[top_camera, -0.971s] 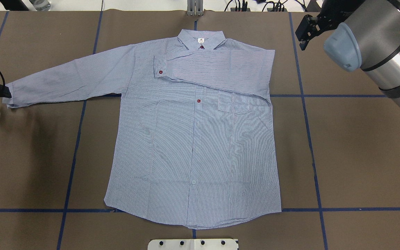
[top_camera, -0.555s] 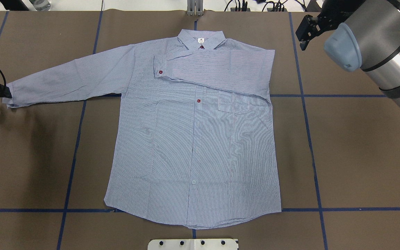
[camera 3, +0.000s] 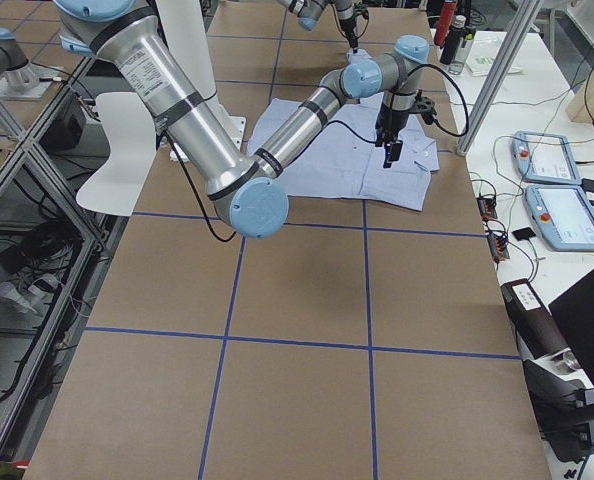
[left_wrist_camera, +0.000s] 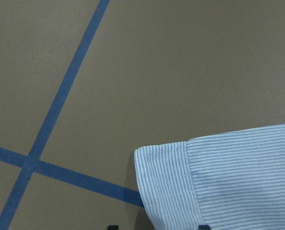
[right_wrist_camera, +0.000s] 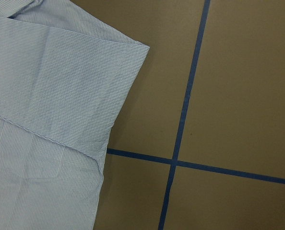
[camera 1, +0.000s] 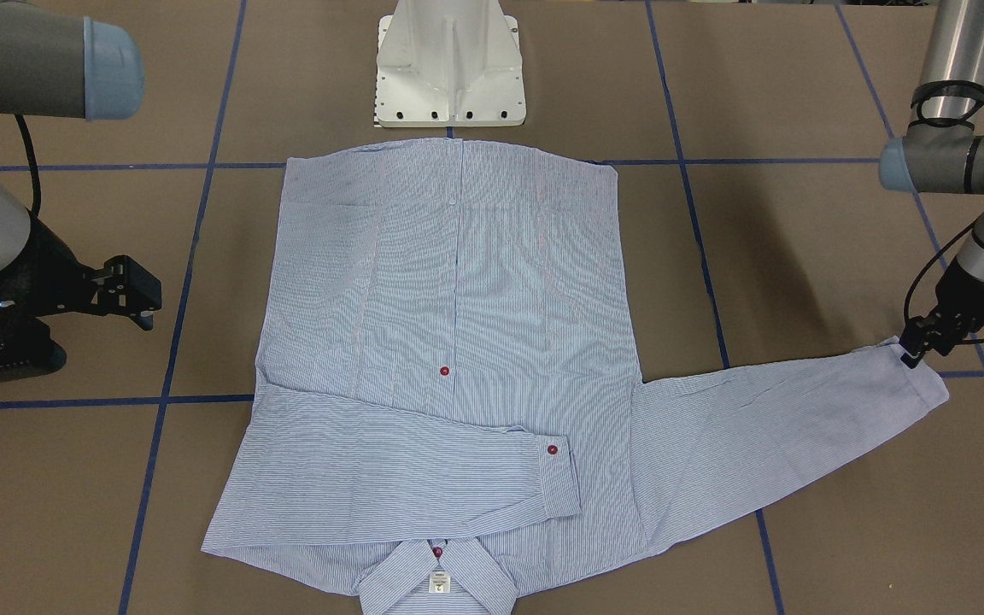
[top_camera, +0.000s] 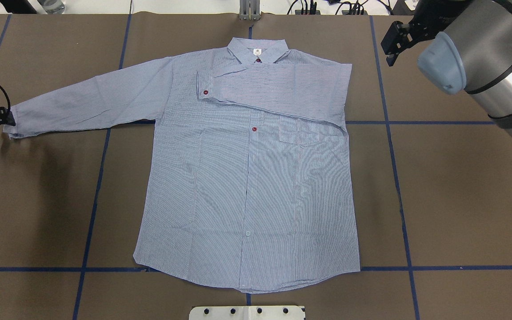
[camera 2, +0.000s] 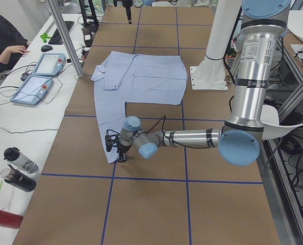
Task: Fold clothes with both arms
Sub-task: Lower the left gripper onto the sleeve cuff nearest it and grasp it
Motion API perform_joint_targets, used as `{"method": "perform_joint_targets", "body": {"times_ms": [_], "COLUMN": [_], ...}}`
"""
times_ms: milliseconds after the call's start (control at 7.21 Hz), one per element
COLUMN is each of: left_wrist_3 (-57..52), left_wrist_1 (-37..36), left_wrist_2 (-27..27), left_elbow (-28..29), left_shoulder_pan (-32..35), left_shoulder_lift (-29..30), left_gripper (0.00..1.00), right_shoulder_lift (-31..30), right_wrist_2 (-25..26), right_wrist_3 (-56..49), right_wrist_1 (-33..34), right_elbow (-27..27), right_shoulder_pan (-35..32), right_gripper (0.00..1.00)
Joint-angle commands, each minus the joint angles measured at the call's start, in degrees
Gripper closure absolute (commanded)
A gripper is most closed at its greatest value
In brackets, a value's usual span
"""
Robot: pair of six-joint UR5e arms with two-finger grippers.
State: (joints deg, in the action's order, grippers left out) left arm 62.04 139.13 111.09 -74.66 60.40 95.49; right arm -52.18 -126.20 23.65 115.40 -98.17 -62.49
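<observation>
Shirt: flat on bench, one sleeve folded across the chest. Left gripper: released, astride the other sleeve's cuff. Right gripper: released, apart from shirt.

1. Table: brown covering, gridded with blue tape lines.
2. Left-side view, nine o'clock: white bench bearing two tablets, keyboard; bottles at seven o'clock.
3. Metal post, eleven o'clock.
4. Person seated, ten o'clock.

We record the pinstriped shirt flat, front up, hem nearest the pedestal base; one sleeve folded across the chest, one outstretched. Left gripper, parted, at that cuff; right gripper clear of the shirt.
</observation>
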Motion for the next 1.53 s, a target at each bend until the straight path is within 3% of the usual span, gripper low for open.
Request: {"method": "perform_joint_targets", "body": {"times_ms": [0, 416, 1109, 1387], "left_wrist_3": [0.0, 0.1, 0.4, 1.0], "left_wrist_1": [0.0, 0.0, 0.0, 0.0], "left_wrist_2": [0.0, 0.1, 0.1, 0.1], "left_elbow": [0.4, 0.4, 0.4, 0.4], "left_shoulder_pan": [0.0, 0.0, 0.0, -0.5], "left_shoulder_lift": [0.3, 0.3, 0.7, 0.7], "left_gripper": [0.41, 0.5, 0.51, 0.64], "right_shoulder_lift": [-0.1, -0.1, -0.1, -0.1], "right_wrist_2": [0.1, 0.1, 0.2, 0.2], "right_wrist_3": [0.0, 0.0, 0.0, 0.0], "right_wrist_1": [0.0, 0.0, 0.0, 0.0], "right_elbow": [-0.1, -0.1, -0.1, -0.1], "right_shoulder_pan": [0.0, 0.0, 0.0, 0.0], "right_gripper": [0.0, 0.0, 0.0, 0.0]}}
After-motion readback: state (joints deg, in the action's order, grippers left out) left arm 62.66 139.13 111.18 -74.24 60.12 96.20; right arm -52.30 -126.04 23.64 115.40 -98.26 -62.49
